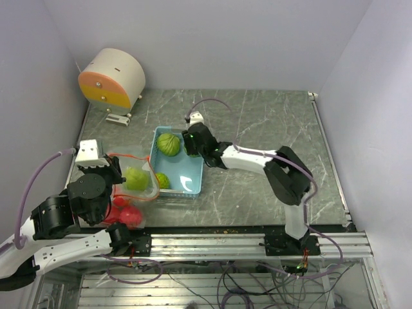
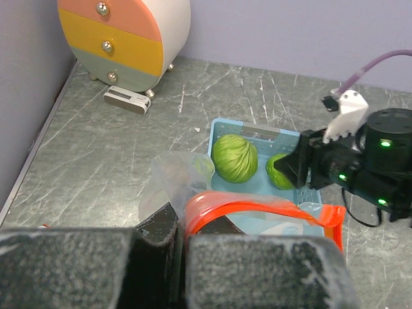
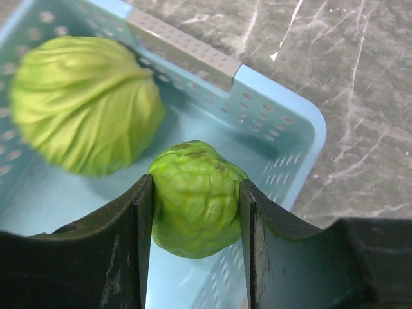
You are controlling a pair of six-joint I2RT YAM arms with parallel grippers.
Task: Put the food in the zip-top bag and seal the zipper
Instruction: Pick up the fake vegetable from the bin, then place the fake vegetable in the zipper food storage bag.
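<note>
Right wrist view: the right claw (image 3: 195, 188) has its two black fingers pressed against either side of a bumpy green ball (image 3: 196, 215), round and knobbly-skinned, inside a light blue plastic tray (image 3: 283, 122). The tray's walls are pierced with rows of small holes, and a grey strip runs along one rim. Whether the ball rests on the tray floor or hangs just above it I cannot tell. Beside it in the tray lies a cabbage (image 3: 84, 103), pale green and ribbed with leaf veins. The desk (image 3: 360, 77) is grey-green like stone, streaked with white.

From the top, a small green ball (image 1: 162, 181) sits in the tray's near left corner. Just left of the tray lies a clear zip-top bag (image 2: 244, 206) of soft crumpled plastic with a red zipper rim. Inside it are a second cabbage (image 1: 135, 178) and, nearer the arms, glossy red apples (image 1: 129, 214). The left claw (image 2: 182, 232) is closed tight, and the red rim emerges right at its fingers, so it appears pinched there.

In the far left corner stands a round drawer box (image 1: 112, 77) with pink, yellow and grey-green fronts
</note>
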